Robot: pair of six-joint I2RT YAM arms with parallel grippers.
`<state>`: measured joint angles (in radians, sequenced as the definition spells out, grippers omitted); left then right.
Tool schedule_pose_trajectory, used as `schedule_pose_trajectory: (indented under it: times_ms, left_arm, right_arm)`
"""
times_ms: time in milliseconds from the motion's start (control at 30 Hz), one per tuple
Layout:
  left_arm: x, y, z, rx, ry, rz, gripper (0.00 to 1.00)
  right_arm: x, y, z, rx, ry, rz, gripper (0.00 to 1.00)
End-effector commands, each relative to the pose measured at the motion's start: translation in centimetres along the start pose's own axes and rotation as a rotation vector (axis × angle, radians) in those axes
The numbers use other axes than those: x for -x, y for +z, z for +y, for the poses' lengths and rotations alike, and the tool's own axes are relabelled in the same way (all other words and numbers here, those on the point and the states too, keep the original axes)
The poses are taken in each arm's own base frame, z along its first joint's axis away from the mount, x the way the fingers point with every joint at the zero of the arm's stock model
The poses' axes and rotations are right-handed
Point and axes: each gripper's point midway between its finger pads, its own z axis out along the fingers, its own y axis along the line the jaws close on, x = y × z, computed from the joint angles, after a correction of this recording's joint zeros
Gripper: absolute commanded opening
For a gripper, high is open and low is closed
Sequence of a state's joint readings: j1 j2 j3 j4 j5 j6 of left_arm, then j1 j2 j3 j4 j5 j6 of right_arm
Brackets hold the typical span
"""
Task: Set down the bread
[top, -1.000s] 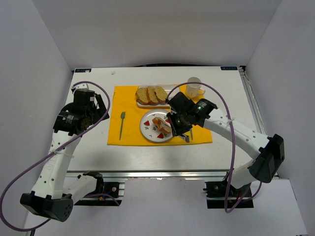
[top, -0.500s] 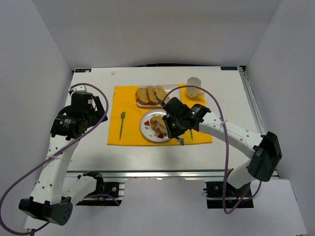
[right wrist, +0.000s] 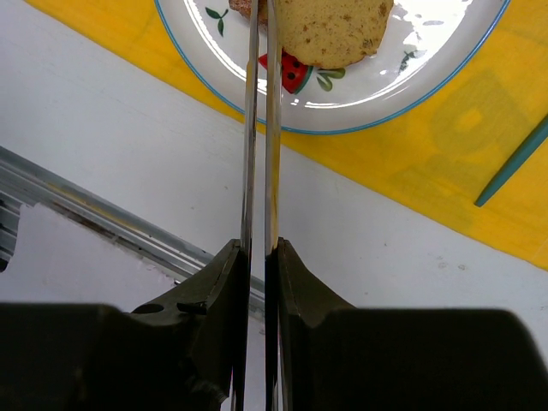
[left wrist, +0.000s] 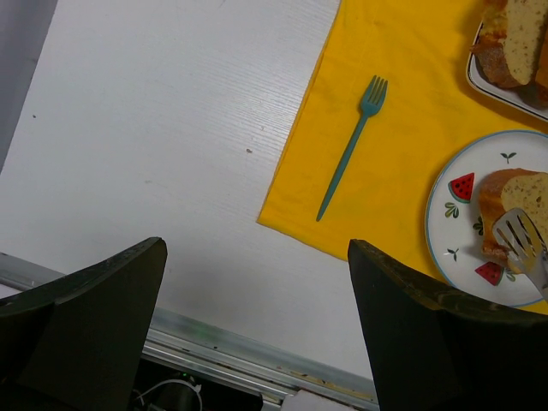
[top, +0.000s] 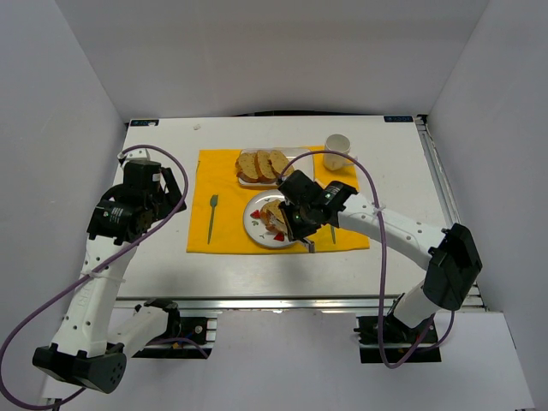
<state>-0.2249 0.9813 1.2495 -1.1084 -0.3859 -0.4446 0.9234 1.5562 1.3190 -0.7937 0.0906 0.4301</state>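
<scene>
The bread (top: 276, 214) (left wrist: 514, 201) (right wrist: 330, 26) is an oval tan slice with a brown crust, low over the round watermelon-print plate (top: 257, 229) (left wrist: 454, 231) (right wrist: 411, 77). My right gripper (top: 297, 224) (right wrist: 257, 248) is shut on a pair of metal tongs (right wrist: 259, 128). The tongs' slotted tips (left wrist: 518, 240) reach the slice. I cannot tell whether the slice rests fully on the plate. My left gripper (top: 158, 195) (left wrist: 257, 257) hangs open over the bare table left of the mat, with nothing between its fingers.
Three more slices lie on a white tray (top: 295, 154) (left wrist: 476, 81) behind the plate. A teal fork (top: 211, 214) (left wrist: 351, 145) lies on the yellow mat (top: 223, 180), another teal utensil (top: 333, 231) (right wrist: 514, 163) right of the plate. A white cup (top: 337, 150) stands at the back right.
My right arm has moved left and a little nearer with the tongs, bringing the bread further over the plate. The left arm shifted only slightly.
</scene>
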Motion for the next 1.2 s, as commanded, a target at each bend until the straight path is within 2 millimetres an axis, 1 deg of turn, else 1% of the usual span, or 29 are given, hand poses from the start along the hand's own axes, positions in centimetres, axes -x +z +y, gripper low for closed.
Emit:
schedule_pose_trajectory:
  times_ms: [0,200,267,433,533,767,900,1067,1167]
  left_arm:
    - [0.1,-0.4,0.5,0.014,0.005,-0.016,0.98]
    - [0.0,-0.1,0.3,0.009,0.005,-0.011,0.98]
    - [0.0,-0.1,0.3,0.009,0.005,-0.014,0.98]
    - [0.0,0.0,0.3,0.011,0.008,-0.012,0.98]
    - [0.0,0.1,0.2,0.009,0.008,-0.012,0.98]
    - [0.0,0.1,0.1,0.006,0.009,-0.011,0.98]
    - [0.1,0.0,0.3,0.012,0.011,-0.012,0.98]
    - [0.1,0.0,0.3,0.012,0.010,-0.015,0.98]
    - [0.2,0.0,0.3,0.012,0.008,-0.017,0.98]
  right_arm:
    - [1.9,-2.0,1.2,0.048,0.015,-0.072,0.20]
    - [2.4,-3.2,1.6,0.070,0.024,-0.093,0.23]
    - [2.5,-3.6,1.7,0.073,0.026,-0.096,0.28]
    - [2.8,-4.2,2.1,0.092,0.029,-0.104,0.34]
    - [2.8,-4.3,2.3,0.095,0.029,-0.105,0.38]
    - [2.8,-4.1,2.3,0.093,0.030,-0.098,0.41]
    - [2.9,-4.0,2.4,0.098,0.028,-0.098,0.47]
    - [2.8,-4.0,2.5,0.101,0.022,-0.090,0.48]
    - [3.0,-4.3,2.5,0.099,0.022,-0.101,0.48]
